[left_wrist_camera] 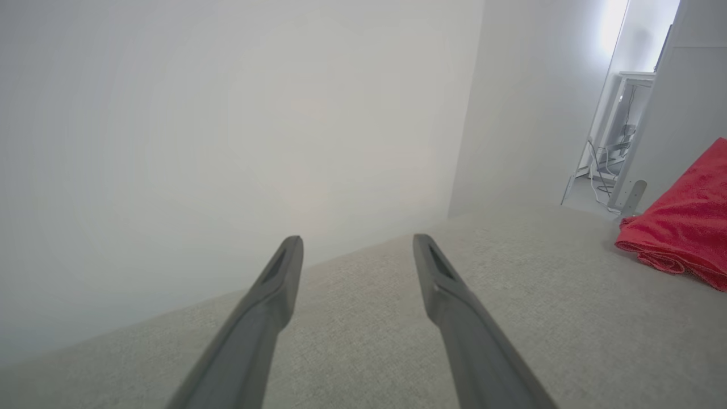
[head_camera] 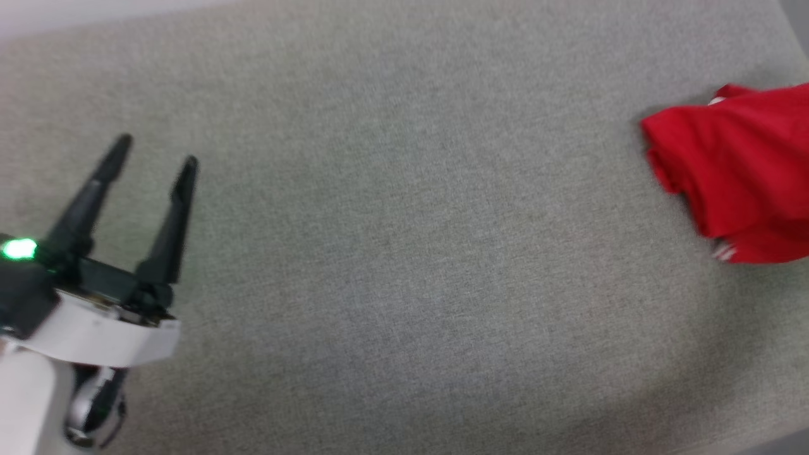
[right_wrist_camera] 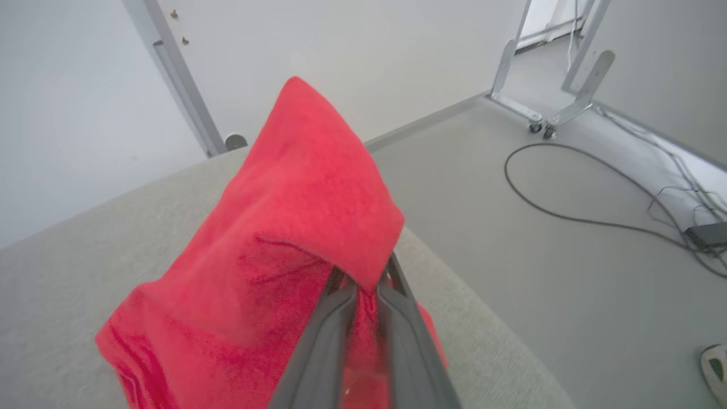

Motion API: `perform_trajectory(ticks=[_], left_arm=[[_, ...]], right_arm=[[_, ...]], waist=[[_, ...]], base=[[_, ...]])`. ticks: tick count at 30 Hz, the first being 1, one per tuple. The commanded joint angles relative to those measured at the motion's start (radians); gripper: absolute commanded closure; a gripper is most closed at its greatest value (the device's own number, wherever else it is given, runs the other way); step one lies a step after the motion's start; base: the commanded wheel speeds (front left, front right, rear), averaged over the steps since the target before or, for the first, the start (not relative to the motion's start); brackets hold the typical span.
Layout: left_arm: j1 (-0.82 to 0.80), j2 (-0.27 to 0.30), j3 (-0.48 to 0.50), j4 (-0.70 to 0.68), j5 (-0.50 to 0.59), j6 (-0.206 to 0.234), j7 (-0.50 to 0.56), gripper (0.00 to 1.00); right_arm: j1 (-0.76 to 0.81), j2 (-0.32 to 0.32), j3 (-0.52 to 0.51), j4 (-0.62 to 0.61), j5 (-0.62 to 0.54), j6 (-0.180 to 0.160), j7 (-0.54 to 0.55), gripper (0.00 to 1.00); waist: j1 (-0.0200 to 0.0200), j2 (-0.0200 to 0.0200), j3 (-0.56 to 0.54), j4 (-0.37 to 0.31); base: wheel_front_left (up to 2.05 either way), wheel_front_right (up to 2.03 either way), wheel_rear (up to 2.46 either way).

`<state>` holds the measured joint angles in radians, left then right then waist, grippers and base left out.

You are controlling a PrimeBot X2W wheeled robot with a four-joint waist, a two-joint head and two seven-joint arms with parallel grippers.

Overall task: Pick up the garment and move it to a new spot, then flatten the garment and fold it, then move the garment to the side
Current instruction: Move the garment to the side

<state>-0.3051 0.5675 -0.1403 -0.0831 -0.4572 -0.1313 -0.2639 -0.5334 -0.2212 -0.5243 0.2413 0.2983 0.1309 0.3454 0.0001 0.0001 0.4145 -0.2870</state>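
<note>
I read the left gripper [head_camera: 157, 150] over the grey tabletop [head_camera: 404, 253], jaws spread wide and empty. The right gripper [right_wrist_camera: 367, 287] has its jaws drawn narrow, pinching a fold of the garment [right_wrist_camera: 284, 227]. The garment lies bunched toward the tabletop's right end, well apart from the left gripper.

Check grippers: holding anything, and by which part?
Right gripper is shut on the red shirt, pinching a bunched fold of red cloth; which part of the shirt cannot be told. Left gripper is open and holds nothing.
</note>
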Motion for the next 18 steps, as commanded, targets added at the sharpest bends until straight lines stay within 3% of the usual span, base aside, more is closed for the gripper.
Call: perform_trajectory(ticks=[1, 10, 18], left_arm=[[-0.013, 0.019, 0.010, -0.010, -0.008, 0.001, 0.001, 0.00], [-0.028, 0.097, 0.034, -0.060, -0.023, 0.001, 0.001, 0.00], [-0.028, 0.128, 0.040, -0.087, -0.027, 0.001, 0.001, 0.00]], right_arm=[[-0.041, -0.005, -0.023, 0.023, -0.033, 0.000, -0.034, 1.00], [-0.204, -0.003, -0.089, 0.195, -0.222, 0.000, -0.166, 1.00], [-0.274, 0.021, -0.187, 0.340, -0.388, 0.000, -0.265, 1.00]], waist=[[-0.0001, -0.0001, 0.047, -0.015], [-0.0001, -0.0001, 0.101, -0.010], [-0.0001, -0.0001, 0.126, -0.007]], base=[[0.00, 0.00, 0.00], [0.00, 0.00, 0.00], [0.00, 0.00, 0.00]])
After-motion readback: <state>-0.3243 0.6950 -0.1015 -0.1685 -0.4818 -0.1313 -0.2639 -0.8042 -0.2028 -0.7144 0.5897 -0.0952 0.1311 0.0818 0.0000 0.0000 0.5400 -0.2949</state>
